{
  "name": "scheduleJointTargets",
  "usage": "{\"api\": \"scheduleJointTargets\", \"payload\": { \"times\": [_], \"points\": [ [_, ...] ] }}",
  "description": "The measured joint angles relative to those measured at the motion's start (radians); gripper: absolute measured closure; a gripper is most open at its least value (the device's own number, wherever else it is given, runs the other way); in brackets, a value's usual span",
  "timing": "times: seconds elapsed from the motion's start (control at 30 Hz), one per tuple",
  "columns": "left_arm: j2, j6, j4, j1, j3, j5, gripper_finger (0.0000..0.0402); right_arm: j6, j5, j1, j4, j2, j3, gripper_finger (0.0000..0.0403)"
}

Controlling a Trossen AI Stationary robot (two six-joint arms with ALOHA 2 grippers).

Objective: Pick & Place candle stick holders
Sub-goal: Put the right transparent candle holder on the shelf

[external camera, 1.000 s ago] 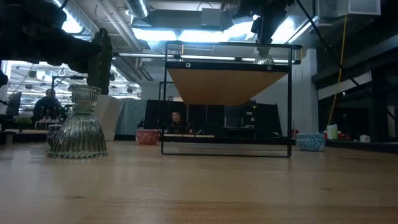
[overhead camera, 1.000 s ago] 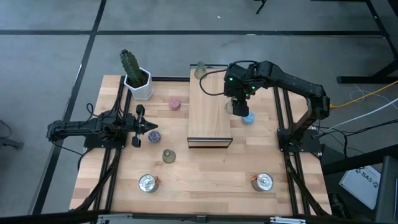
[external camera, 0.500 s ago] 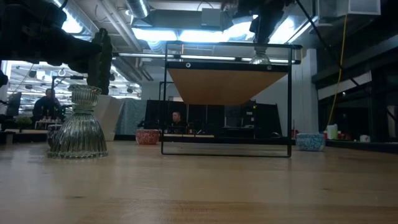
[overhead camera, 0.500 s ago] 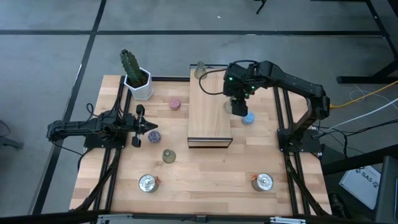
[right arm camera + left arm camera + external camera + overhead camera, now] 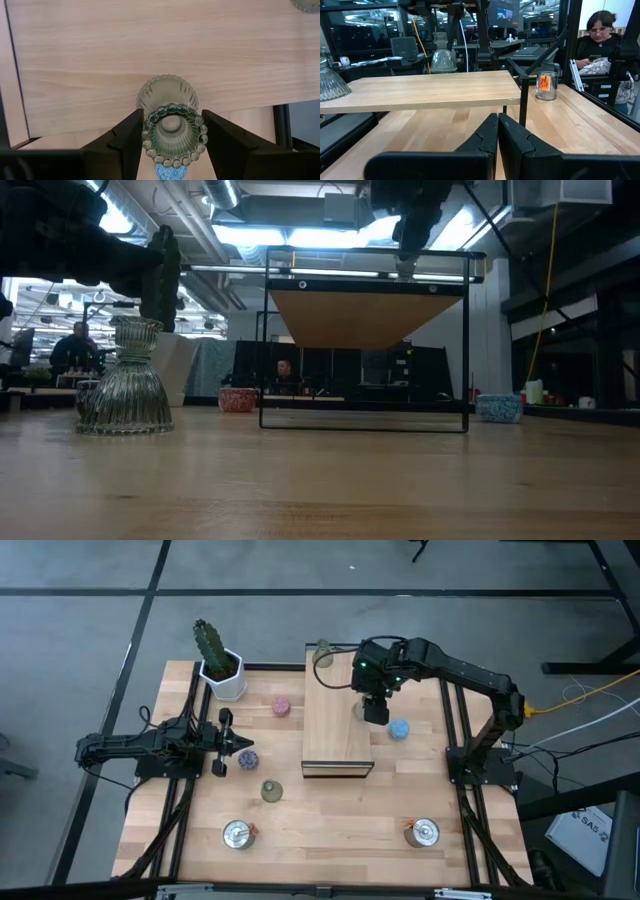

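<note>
My right gripper point(image 5: 373, 708) hangs over the right edge of the raised wooden board point(image 5: 335, 730), shut on an olive-green bell-shaped candle stick holder point(image 5: 169, 117). A second green holder point(image 5: 322, 652) stands on the board's far end, and a third point(image 5: 270, 790) stands on the table. Pink point(image 5: 282, 706), blue point(image 5: 399, 728) and purple point(image 5: 245, 757) low holders and two silver ones point(image 5: 238, 834) point(image 5: 423, 832) stand on the table. My left gripper point(image 5: 240, 745) waits shut at the left, beside the purple holder. My right gripper pinches the green holder between its two fingers point(image 5: 131, 137), just under the beaded top rim point(image 5: 172, 114). The fingers come from above, pointing steeply down. The holder stays upright with its wide ribbed base point(image 5: 167, 90) down, low over the board; whether it touches the board I cannot tell.
A cactus in a white pot point(image 5: 220, 665) stands at the table's far left. The board rests on a black metal frame point(image 5: 466, 340), with open room under it. The table's near half point(image 5: 330, 830) holds only the two silver holders and a green one.
My right gripper has carried the green holder a little toward the table's left edge, from beside the board's right edge to over it. The blue holder on the table now shows clear of the gripper. The holder has stayed upright.
</note>
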Motion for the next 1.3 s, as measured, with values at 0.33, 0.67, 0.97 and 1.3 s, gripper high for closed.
{"api": "scheduleJointTargets", "payload": {
  "times": [0.33,0.67,0.97,1.3],
  "points": [
    [0.0,0.0,0.0,0.0,0.0,0.0,0.0395,-0.037,-0.004,-0.015,0.068,0.042,0.0,0.0214],
    [0.0,0.0,0.0,0.0,0.0,0.0,0.0395,-0.049,0.044,-0.087,0.185,0.054,0.0,0.0214],
    [0.0,0.0,0.0,0.0,0.0,0.0,0.0395,-0.058,0.06,-0.182,0.269,0.054,0.0,0.0214],
    [0.0,0.0,0.0,0.0,0.0,0.0,0.0395,-0.052,0.026,-0.268,0.329,0.061,0.0,0.0214]
  ]
}}
